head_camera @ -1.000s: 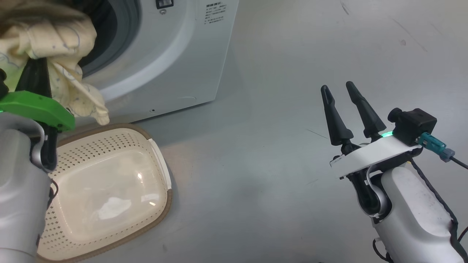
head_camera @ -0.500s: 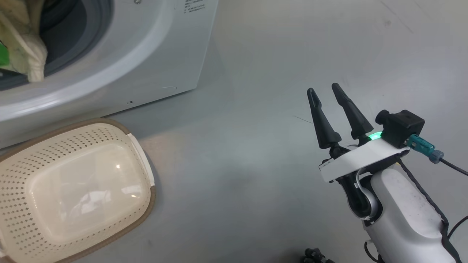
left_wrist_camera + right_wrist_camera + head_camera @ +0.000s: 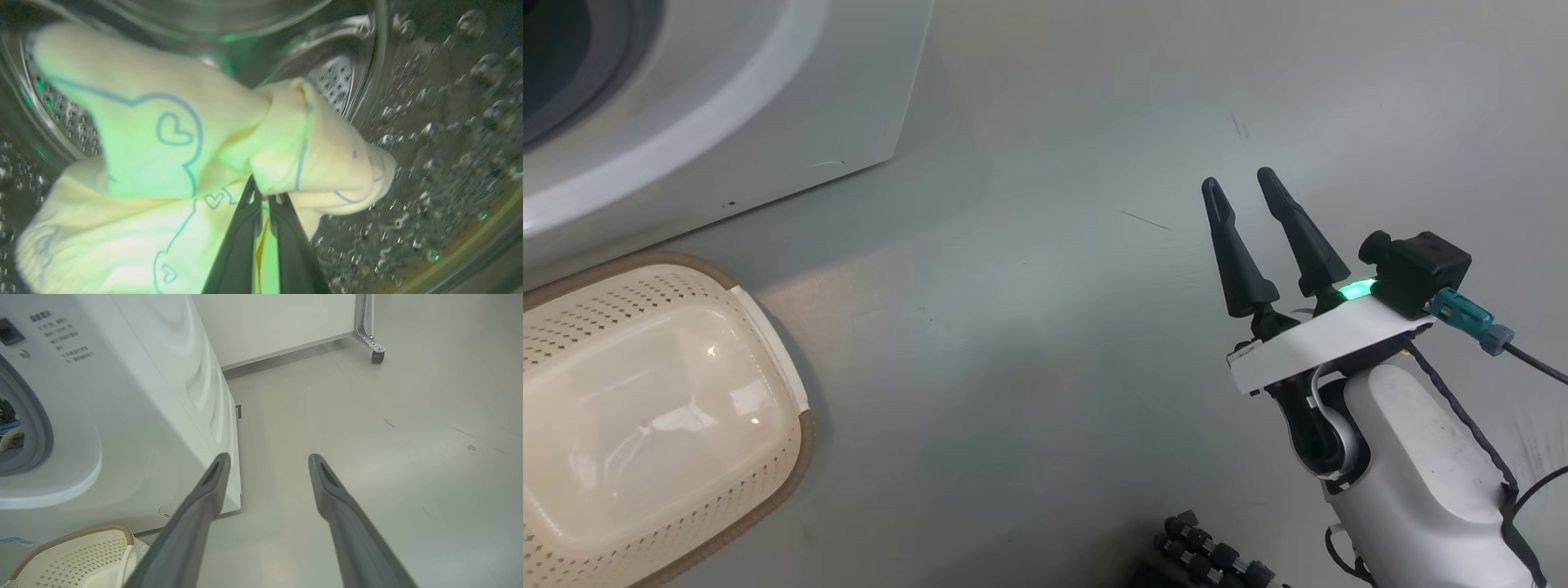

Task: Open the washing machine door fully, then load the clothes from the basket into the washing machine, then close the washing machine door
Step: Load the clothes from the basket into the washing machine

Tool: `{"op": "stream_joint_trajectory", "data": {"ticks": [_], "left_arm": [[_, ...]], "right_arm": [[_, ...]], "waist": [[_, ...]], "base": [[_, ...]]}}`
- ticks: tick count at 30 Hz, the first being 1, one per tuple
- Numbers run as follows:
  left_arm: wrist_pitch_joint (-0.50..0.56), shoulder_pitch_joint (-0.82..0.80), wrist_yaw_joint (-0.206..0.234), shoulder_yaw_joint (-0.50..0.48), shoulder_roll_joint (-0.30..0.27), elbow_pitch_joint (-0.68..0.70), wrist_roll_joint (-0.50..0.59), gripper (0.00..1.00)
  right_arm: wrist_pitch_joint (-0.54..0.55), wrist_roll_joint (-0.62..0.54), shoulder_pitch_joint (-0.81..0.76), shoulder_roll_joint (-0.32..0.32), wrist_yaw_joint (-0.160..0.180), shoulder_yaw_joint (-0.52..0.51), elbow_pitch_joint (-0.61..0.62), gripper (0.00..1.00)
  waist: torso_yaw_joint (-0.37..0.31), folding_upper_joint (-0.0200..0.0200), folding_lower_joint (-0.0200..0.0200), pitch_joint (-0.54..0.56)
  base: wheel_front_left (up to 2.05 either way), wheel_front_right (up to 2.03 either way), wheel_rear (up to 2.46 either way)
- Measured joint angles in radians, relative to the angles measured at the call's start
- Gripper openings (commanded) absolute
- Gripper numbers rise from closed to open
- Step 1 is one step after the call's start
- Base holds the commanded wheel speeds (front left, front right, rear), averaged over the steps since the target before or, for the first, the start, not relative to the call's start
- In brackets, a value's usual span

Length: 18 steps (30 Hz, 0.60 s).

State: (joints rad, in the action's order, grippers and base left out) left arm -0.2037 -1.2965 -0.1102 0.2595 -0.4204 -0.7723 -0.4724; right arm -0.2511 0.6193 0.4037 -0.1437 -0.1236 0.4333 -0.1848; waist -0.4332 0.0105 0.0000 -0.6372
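**Head view, left to right.** The white washing machine (image 3: 768, 122) occupied the upper left of the frame, its grey gasket curving into the corner. The cream basket (image 3: 605, 302) sat at the lower left on the grey floor (image 3: 1029, 367), just beside the machine's base, its glossy bottom reflecting light. At the right of the frame the right gripper (image 3: 1239, 179) hung over the floor, well apart from the basket. Its two dark fingers (image 3: 1235, 261) were spread and released, grasping nothing, and a green light glowed at their base.

**Left wrist view.** The pale yellow clothes (image 3: 155, 134), marked with blue outlines and hearts, lay across the left and centre of the frame inside the steel drum (image 3: 429, 122). The drum's perforated wall showed at the right. The left gripper (image 3: 263, 194), rising from the bottom centre, was clenched on a fold of the clothes.

**Right wrist view.** The washing machine stood at the left and the basket's brown rim at the lower left. The released fingers rose in the centre, and a caster (image 3: 376, 356) showed at the upper right.
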Motion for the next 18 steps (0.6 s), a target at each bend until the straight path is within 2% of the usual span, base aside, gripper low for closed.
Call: {"op": "stream_joint_trajectory", "data": {"ticks": [1,7,13,18], "left_arm": [[0.009,0.006,0.007,0.005,0.002,-0.023,0.0,1.0],[0.072,0.046,0.017,0.024,0.018,-0.135,-0.002,1.0],[0.07,0.051,0.016,0.034,0.042,-0.158,-0.002,1.0],[0.024,0.072,0.011,0.035,0.063,-0.165,-0.008,1.0]], "right_arm": [[0.0,0.0,0.001,0.0,0.0,-0.002,-0.001,1.0],[0.0,-0.001,0.013,0.007,0.0,-0.007,-0.006,1.0],[0.0,-0.002,0.013,0.006,0.0,-0.015,-0.016,1.0],[0.0,-0.008,0.013,0.004,0.0,-0.022,-0.021,1.0]], "waist": [[-0.004,0.0,0.0001,-0.004],[-0.004,0.0,0.0001,-0.009],[0.013,0.0,0.0,0.012],[0.029,0.0,0.0001,0.038]], "base": [[0.0,0.0,0.0],[0.0,0.0,0.0],[0.0,0.0,0.0],[0.0,0.0,0.0]]}}
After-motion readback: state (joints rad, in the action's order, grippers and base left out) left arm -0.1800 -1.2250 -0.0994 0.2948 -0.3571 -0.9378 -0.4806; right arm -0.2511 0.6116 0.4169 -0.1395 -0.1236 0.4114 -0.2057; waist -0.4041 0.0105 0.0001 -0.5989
